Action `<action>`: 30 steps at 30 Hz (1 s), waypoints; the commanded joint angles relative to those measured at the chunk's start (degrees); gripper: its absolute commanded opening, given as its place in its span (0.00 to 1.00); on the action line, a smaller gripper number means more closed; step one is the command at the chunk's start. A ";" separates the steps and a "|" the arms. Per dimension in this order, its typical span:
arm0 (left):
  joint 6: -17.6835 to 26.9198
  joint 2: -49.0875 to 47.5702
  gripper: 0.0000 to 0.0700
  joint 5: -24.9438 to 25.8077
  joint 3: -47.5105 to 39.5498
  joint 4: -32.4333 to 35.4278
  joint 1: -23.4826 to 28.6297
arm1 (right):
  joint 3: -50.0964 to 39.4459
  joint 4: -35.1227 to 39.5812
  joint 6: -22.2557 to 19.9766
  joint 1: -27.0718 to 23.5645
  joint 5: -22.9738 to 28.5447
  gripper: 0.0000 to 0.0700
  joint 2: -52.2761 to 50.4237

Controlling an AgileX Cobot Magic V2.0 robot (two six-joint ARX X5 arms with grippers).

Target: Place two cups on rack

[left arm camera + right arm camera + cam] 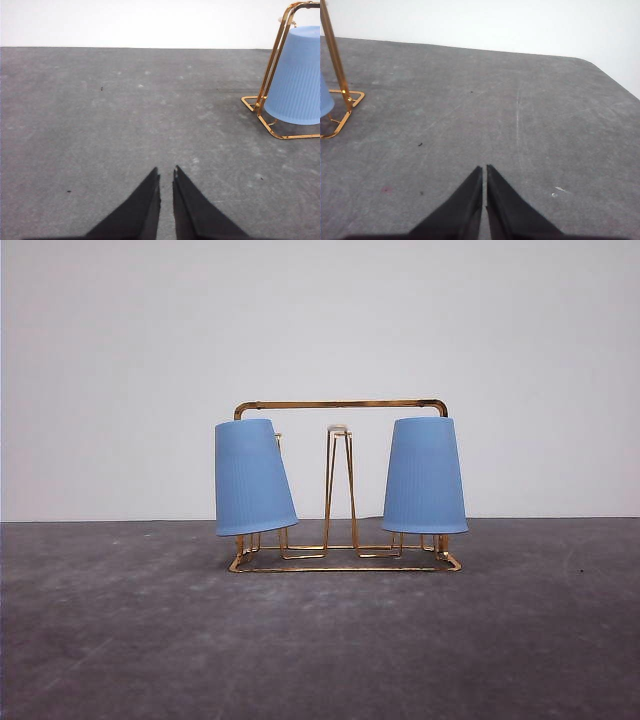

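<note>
The gold wire rack (340, 405) stands mid-table in the front view. Two light-blue ribbed cups hang upside down on its pegs: the left cup (251, 478) tilts outward, the right cup (425, 476) sits nearly upright. Between them a bare peg pair with a pale tip (339, 430) stands free. The left wrist view shows my left gripper (166, 173) shut and holding nothing, low over the grey table, with the rack (274, 60) and a cup (297, 75) off to one side. My right gripper (484, 168) is shut too, holding nothing, the rack's corner (340, 90) and a cup's edge (324, 97) apart from it.
The dark grey table (320, 640) spreads in front of the rack, with a plain white wall behind. In the right wrist view the table's rounded far corner (590, 62) and side edge show. Small specks and scuffs mark the surface.
</note>
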 commanded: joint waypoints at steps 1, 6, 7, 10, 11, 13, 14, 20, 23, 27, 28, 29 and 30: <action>-0.42 -0.07 0.04 0.04 -0.81 -0.39 0.00 | -0.13 0.61 -0.20 0.13 0.17 0.02 -0.04; -0.39 -0.07 0.04 0.05 -0.81 -0.39 0.00 | -0.13 0.61 -0.20 0.13 0.17 0.02 -0.04; -0.39 -0.07 0.04 0.06 -0.81 -0.39 0.00 | -0.13 0.61 -0.20 0.13 0.17 0.02 -0.04; -0.41 -0.07 0.04 0.05 -0.81 -0.39 0.00 | -0.13 0.61 -0.20 0.13 0.17 0.02 -0.04; -0.42 -0.07 0.04 0.04 -0.81 -0.39 0.00 | -0.13 0.61 -0.20 0.13 0.18 0.02 -0.04; -0.39 -0.07 0.04 0.04 -0.81 -0.39 0.00 | -0.13 0.61 -0.20 0.13 0.20 0.02 -0.04; -0.39 -0.07 0.04 0.04 -0.81 -0.39 0.00 | -0.13 0.61 -0.20 0.13 0.20 0.02 -0.04; -0.39 -0.07 0.04 0.04 -0.81 -0.39 0.00 | -0.13 0.61 -0.20 0.13 0.17 0.02 -0.04; -0.39 -0.07 0.04 0.04 -0.81 -0.39 0.00 | -0.13 0.61 -0.20 0.13 0.18 0.02 -0.04; -0.42 -0.07 0.04 0.04 -0.81 -0.39 0.00 | -0.13 0.61 -0.20 0.13 0.20 0.02 -0.04; -0.41 -0.07 0.04 0.04 -0.81 -0.39 0.00 | -0.13 0.61 -0.20 0.13 0.20 0.02 -0.04; -0.39 -0.07 0.04 0.04 -0.81 -0.39 0.00 | -0.13 0.61 -0.20 0.13 0.20 0.02 -0.04; -0.40 -0.07 0.04 0.04 -0.81 -0.39 0.00 | -0.13 0.61 -0.20 0.13 0.18 0.02 -0.04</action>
